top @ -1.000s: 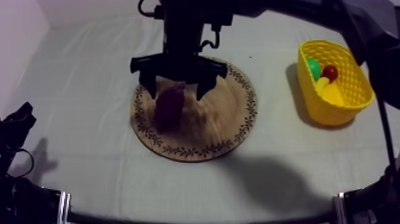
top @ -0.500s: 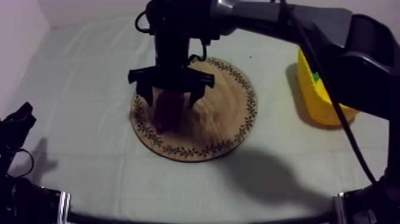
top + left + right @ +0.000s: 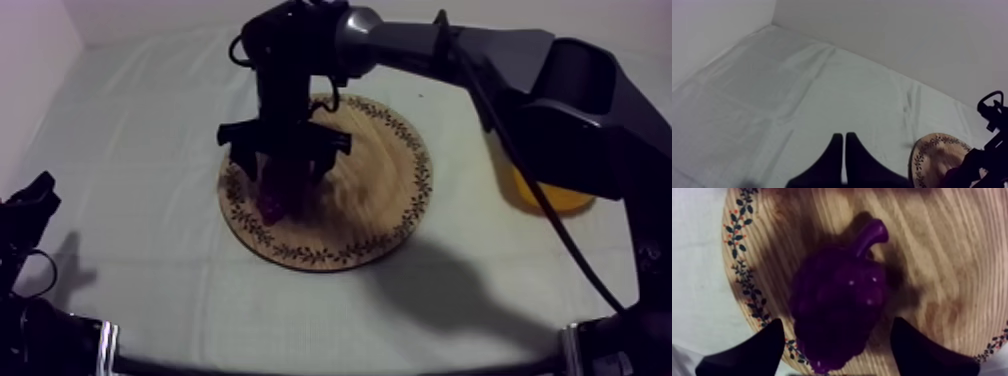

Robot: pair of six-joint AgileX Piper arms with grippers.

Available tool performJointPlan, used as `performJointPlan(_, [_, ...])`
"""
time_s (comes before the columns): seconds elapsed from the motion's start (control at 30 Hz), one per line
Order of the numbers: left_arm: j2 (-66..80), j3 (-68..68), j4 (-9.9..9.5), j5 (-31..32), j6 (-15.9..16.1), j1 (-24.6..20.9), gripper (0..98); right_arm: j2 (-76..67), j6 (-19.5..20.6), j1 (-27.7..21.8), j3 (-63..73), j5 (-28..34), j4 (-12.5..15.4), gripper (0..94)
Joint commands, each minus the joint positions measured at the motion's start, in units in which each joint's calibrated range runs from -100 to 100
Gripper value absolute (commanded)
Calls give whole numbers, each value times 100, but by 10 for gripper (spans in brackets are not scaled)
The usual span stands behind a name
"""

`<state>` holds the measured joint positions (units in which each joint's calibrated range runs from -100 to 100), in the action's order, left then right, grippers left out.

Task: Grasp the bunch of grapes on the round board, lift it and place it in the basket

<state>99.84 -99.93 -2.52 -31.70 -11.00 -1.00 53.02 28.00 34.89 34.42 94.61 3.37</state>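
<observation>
**Right gripper astride the grapes, grasp not yet made**

The bunch of grapes (image 3: pixel 839 308) lies on the wooden board (image 3: pixel 370 200), close to the board's left rim, with its stem pointing toward the board's middle. The board sits about mid-table.

The right gripper (image 3: pixel 284 168) hangs directly over the bunch. Its jaws are spread wide, one finger on each side of the fruit, neither seen touching it. I judge this is so they can close across the bunch's width.

The right arm reaches in from the table's near right corner and crosses the board's far rim, wrist pointing straight down.

The yellow basket (image 3: pixel 555 195) stands by the table's right edge, mostly hidden behind that arm.

The left gripper (image 3: pixel 844 150) is parked near the table's near left corner, fingers pressed together on nothing, well apart from the board.
</observation>
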Motion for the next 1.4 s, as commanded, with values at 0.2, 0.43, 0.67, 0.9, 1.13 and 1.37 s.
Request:
performJointPlan(0.2, [-2, 4, 1, 1, -1, 2, 0, 229, 34, 37, 198, -15, 29, 587])
performJointPlan(0.43, [-2, 4, 1, 1, -1, 2, 0, 316, 197, -7, 347, 89, 128, 572])
performJointPlan(0.67, [-2, 4, 1, 1, -1, 2, 0, 335, 383, -71, 374, 79, 289, 556])
performJointPlan(0.9, [-2, 4, 1, 1, -1, 2, 0, 384, 420, -111, 351, -5, 360, 549])
performJointPlan(1.13, [-2, 4, 1, 1, -1, 2, 0, 472, 341, -119, 257, -120, 433, 468])
performJointPlan(1.37, [-2, 4, 1, 1, -1, 2, 0, 528, 338, -126, 201, -214, 452, 338])
